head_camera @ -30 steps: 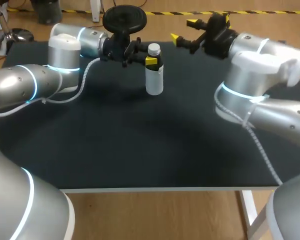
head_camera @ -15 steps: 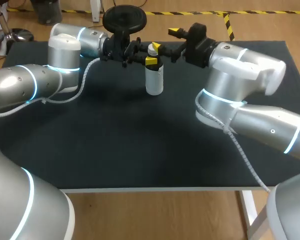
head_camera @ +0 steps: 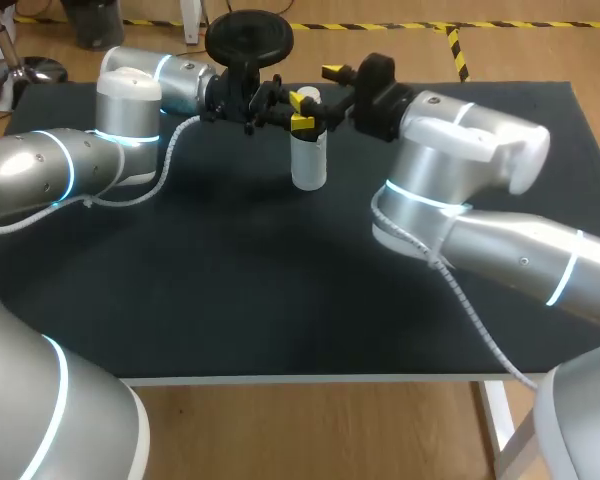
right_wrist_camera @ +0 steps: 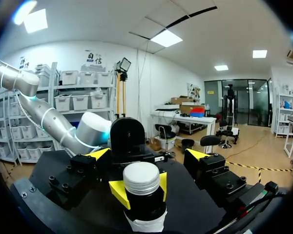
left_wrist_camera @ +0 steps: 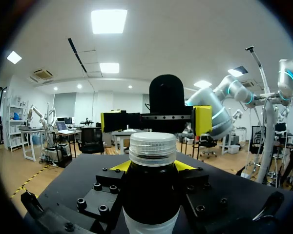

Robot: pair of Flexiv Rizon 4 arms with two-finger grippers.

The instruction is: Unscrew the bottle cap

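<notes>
Table (head_camera: pixel 230 280) black-topped, spanning most of the head view. Right arm (head_camera: pixel 460 170) in from 3 o'clock, bent across toward the far middle; left arm (head_camera: pixel 130 110) in from 9 o'clock, stretched along the far edge. Bottle (head_camera: pixel 309 165) upright on the table toward 12 o'clock, pale in the body, dark at the shoulder as seen from the wrists. Left gripper (head_camera: pixel 302 110) at the bottle's 9 o'clock, clamped on the neck just under the cap, one yellow tip pressed to each side. Right gripper (right_wrist_camera: pixel 147 155) at the bottle's 2 o'clock, level with the cap, jaws wide, a yellow tip well out on either side and touching nothing. Cap (right_wrist_camera: pixel 141 178) white, ribbed, seated on the bottle, sitting in the gap between the right gripper's spread fingers (right_wrist_camera: pixel 198 156).
</notes>
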